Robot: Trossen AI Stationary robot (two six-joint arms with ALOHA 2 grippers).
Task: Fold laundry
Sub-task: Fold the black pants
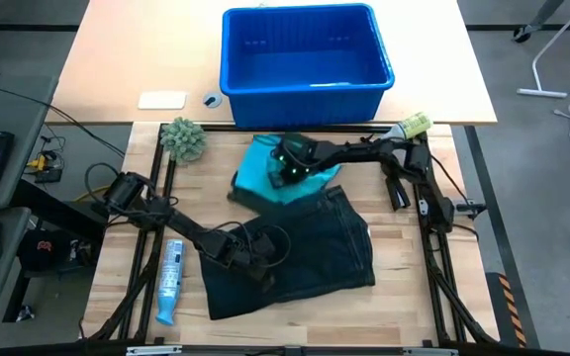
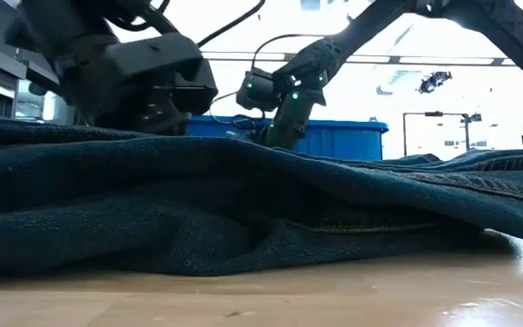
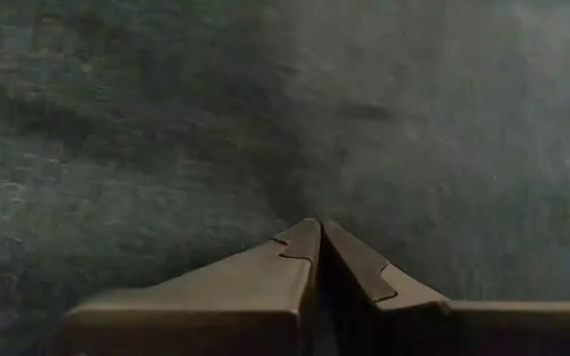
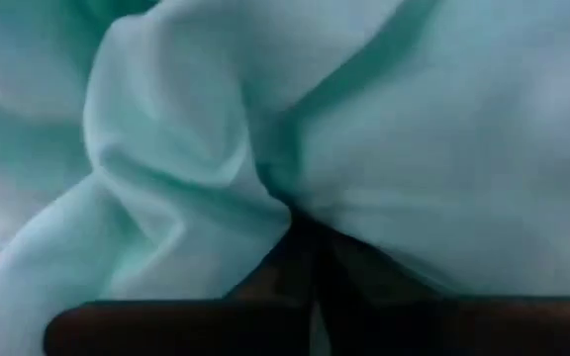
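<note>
I see the left gripper, jaws closed, pressing on the dark garment mid-tabletop; the right gripper, jaws closed, meets the turquoise shirt just beyond.

You have bare table to the right of the dark green garment. On its left, a tube lies close; behind, the blue bin and fuzzy ball block the way.

No readable text, label, brand, number or sign on anything in any view.
</note>
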